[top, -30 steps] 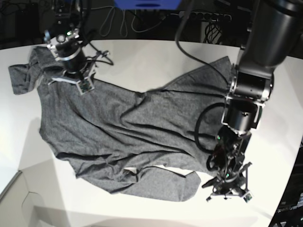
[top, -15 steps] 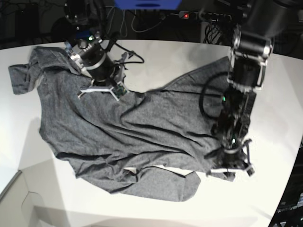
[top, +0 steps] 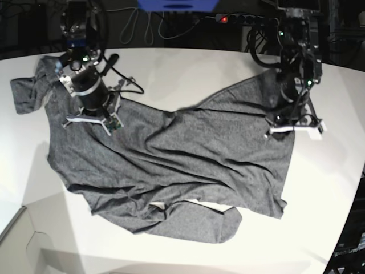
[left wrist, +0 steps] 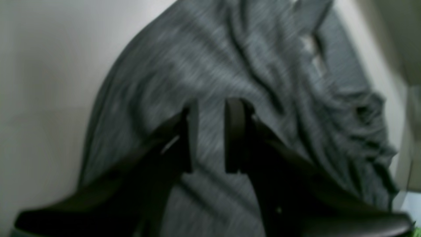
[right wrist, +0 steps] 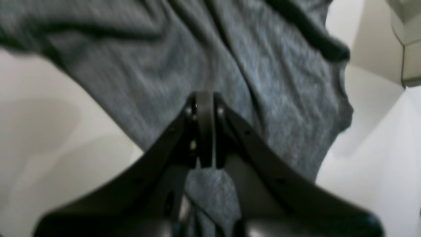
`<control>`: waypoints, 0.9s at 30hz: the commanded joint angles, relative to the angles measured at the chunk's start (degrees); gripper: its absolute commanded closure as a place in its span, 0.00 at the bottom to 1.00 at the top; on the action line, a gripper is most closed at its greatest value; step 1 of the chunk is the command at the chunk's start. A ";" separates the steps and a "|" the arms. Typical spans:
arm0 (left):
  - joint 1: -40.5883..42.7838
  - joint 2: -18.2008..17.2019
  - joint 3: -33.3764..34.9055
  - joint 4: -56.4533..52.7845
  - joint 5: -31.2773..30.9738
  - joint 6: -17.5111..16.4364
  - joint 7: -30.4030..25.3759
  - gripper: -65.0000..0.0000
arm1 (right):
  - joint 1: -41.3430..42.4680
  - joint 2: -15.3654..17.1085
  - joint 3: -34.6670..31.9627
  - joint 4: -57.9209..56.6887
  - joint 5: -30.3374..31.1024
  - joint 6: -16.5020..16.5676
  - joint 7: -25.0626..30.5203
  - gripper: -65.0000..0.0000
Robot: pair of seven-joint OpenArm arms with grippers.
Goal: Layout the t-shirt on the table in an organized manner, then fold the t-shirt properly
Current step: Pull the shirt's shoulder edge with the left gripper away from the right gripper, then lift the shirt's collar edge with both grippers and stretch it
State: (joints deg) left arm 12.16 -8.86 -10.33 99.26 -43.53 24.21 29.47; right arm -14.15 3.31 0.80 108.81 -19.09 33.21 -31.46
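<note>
The shirt lies spread out on the white table, but it is not flat. It has many wrinkles and long folds running across it. One sleeve sticks out at the far left corner of the base view. Another part is bunched and folded at the near edge. The shirt takes up the middle of the table, with bare white all around it.

The left claw is over the right side of the shirt in the base view, near the cloth's edge there. From its wrist camera, the left claw has its two fingers a little way apart. Grey cloth shows in the gap between them and all around them. The picture is blurry, so I cannot tell if the fingers touch the shirt or hang just above it. They do not seem to pinch any cloth.

The right claw is over the upper left part of the shirt in the base view, near the sleeve. From its wrist camera, the right claw has its fingers pressed tight together with no gap. The shirt lies under and past the tips, and the white table shows on both sides. No cloth can be seen caught between the closed fingers.
</note>
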 commanded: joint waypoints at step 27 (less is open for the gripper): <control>16.10 -6.48 -1.67 8.65 -0.12 -0.51 0.37 0.79 | 0.39 -1.60 3.82 1.21 0.67 3.05 1.62 1.00</control>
State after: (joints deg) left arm 28.36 -14.74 -11.42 107.00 -43.99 23.79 31.07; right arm -14.22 1.58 4.49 108.88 -19.07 36.23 -30.94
